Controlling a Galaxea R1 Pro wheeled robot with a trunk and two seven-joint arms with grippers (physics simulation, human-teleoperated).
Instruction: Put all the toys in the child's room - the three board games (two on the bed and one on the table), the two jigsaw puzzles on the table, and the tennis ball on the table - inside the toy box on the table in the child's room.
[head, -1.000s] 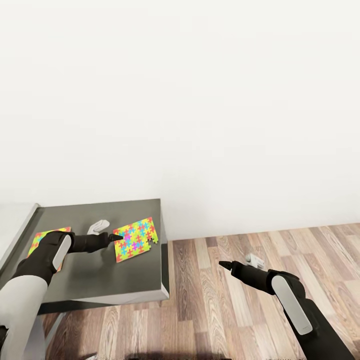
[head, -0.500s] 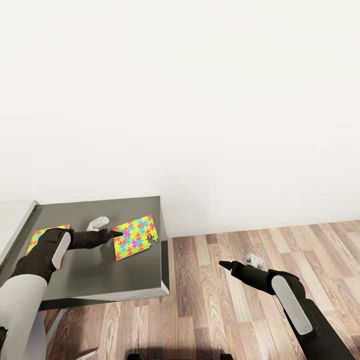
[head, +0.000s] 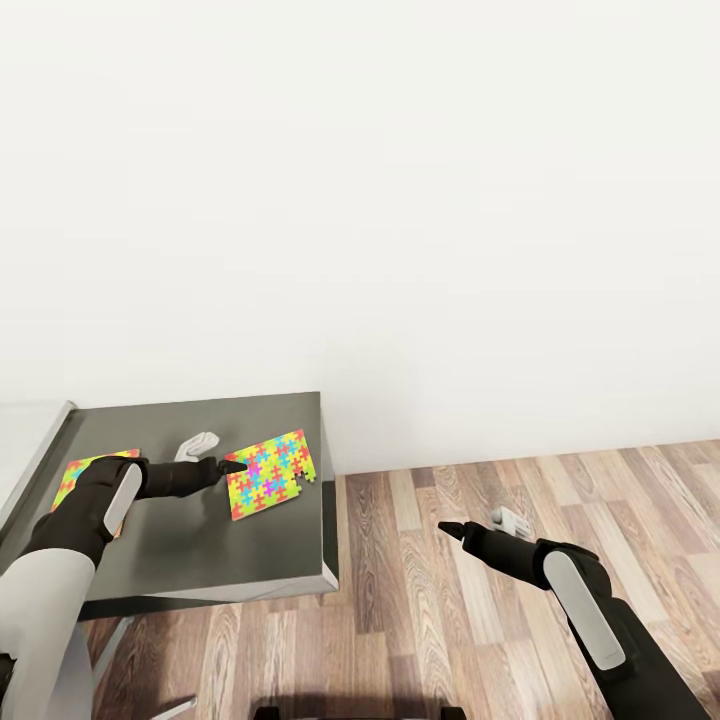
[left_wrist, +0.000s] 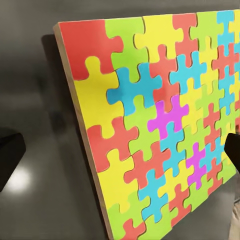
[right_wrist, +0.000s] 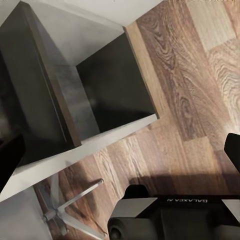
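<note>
Two jigsaw puzzles lie flat on the table's dark-grey corner section (head: 210, 550). One puzzle (head: 269, 475) sits near the right edge. The other puzzle (head: 78, 470) is partly hidden behind my left forearm. My left gripper (head: 212, 456) is open, right at the left edge of the right-hand puzzle. In the left wrist view that puzzle (left_wrist: 155, 125) lies below the widely spread fingertips (left_wrist: 10, 157) of the left gripper (left_wrist: 120, 152). My right gripper (head: 482, 524) hangs open over the floor, right of the table, holding nothing.
The table's right edge (head: 328, 500) drops to wood-plank floor (head: 520, 620). A plain white wall (head: 400, 200) stands behind. The pale table top (head: 25, 440) begins at the far left. The right wrist view shows a chair's star-shaped foot (right_wrist: 65, 205) and my base (right_wrist: 170, 212).
The whole picture shifted slightly a second ago, so the camera moved. Over the last half second neither arm nor either puzzle has visibly moved.
</note>
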